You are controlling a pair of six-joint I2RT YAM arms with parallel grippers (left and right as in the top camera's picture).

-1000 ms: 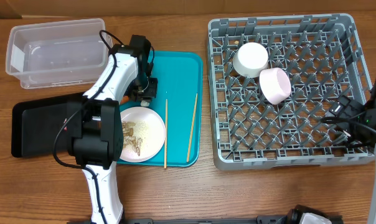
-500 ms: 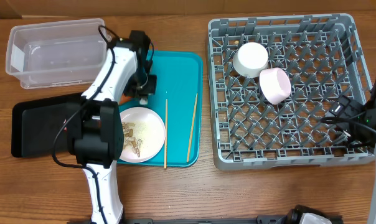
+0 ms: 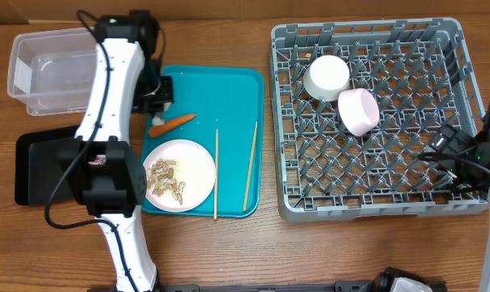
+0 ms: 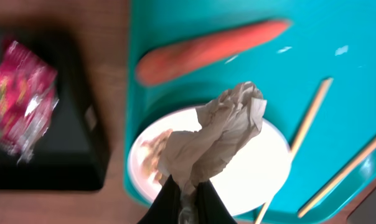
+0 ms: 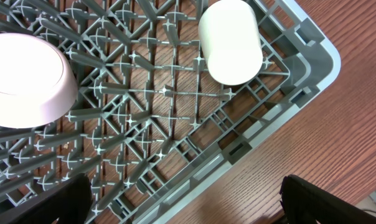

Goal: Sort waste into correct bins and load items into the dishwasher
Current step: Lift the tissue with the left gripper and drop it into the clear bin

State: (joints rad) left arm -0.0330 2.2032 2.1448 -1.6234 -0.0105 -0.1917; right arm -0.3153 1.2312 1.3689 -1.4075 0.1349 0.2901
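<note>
My left gripper (image 4: 187, 186) is shut on the small crumpled white wrapper (image 4: 219, 134), which hangs above the white plate (image 4: 256, 177). In the overhead view this gripper (image 3: 159, 91) is over the teal tray's back left corner. The orange carrot (image 3: 172, 123) lies on the tray behind the plate (image 3: 192, 162), which carries nut-shell scraps (image 3: 165, 178). Two chopsticks (image 3: 216, 174) (image 3: 251, 166) lie to the right of the plate. A shiny red wrapper (image 4: 20, 93) rests in the black tray (image 4: 57, 158). My right gripper (image 5: 185, 205) stands open by the grey rack's (image 5: 263, 124) edge, holding nothing.
The clear tub (image 3: 58, 69) stands at the back left, with the black tray (image 3: 42, 162) in front of it. The grey rack (image 3: 367, 209) on the right holds a pink bowl (image 3: 358, 111) and a white cup (image 3: 326, 77). The teal tray (image 3: 229, 89) lies between them.
My left gripper has shut on the white wrapper and lifted it back and to the left, uncovering the carrot. The right arm has not moved.
</note>
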